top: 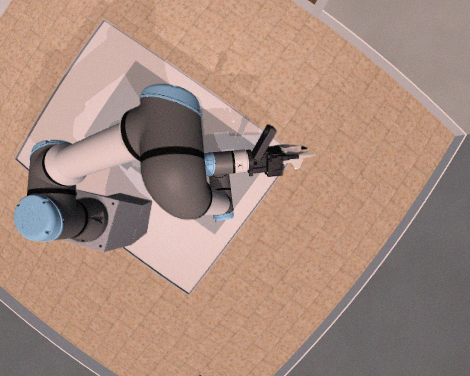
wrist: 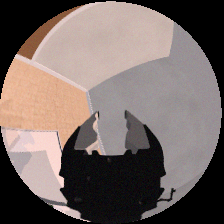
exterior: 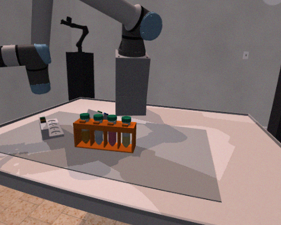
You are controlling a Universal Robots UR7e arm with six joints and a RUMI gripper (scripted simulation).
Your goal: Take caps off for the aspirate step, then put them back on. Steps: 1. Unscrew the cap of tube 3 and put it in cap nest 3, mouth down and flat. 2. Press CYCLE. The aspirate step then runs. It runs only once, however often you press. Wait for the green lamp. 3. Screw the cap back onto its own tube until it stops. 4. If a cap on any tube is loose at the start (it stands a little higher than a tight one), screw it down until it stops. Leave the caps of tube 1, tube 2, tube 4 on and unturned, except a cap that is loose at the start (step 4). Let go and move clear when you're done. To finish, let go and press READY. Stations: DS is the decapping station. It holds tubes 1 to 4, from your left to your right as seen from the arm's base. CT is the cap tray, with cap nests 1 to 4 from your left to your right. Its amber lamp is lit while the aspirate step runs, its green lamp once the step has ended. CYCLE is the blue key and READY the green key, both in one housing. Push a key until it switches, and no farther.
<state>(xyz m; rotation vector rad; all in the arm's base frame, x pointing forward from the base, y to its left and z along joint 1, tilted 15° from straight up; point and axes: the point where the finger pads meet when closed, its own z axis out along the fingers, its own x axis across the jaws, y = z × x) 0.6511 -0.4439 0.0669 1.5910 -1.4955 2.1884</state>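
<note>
The orange decapping station [exterior: 104, 125] holds four tubes with green caps. Counted from the arm's base, tube 3's cap [exterior: 98, 116] is second from the image left in the exterior view and sits on its tube. Whether any cap stands higher is too small to tell. The cap tray [exterior: 52, 133] shows no cap in its nests; its lamp block [exterior: 42, 119] looks unlit. Behind the rack are the blue key [exterior: 106, 114] and green key [exterior: 100, 112], partly hidden. My gripper [top: 309, 151] [wrist: 111, 111] is partly open and empty, pointing sideways beyond the table edge, far from the station.
The table [top: 184, 274] [exterior: 247, 152] carries a grey mat [exterior: 196, 164]. The arm reaches across above the table and hides the stations in the top view. The cap tray stands beside the rack, at image left in the exterior view. The wrist view shows walls, floor and a table corner.
</note>
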